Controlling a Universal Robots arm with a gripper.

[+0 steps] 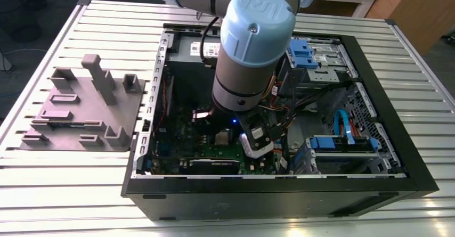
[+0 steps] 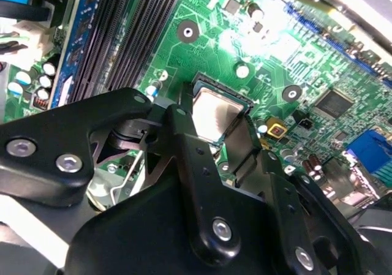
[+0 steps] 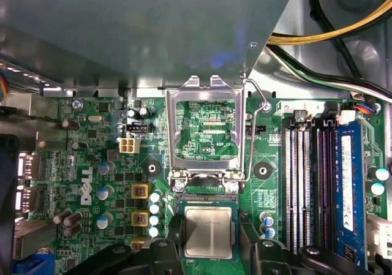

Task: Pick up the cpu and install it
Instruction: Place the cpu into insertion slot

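The end effector (image 2: 214, 137) is seen closed on the cpu (image 3: 208, 231), held level directly above the motherboard (image 3: 104, 165) socket.

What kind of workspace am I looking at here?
Likely a lab bench for computer assembly: an open computer case lies on a slatted metal table, a grey holder block beside it, the cpu over the green motherboard.

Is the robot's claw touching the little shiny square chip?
Touching. In both wrist views the gripper's black fingers press against opposite edges of the cpu, just above the green motherboard, with no gap showing.
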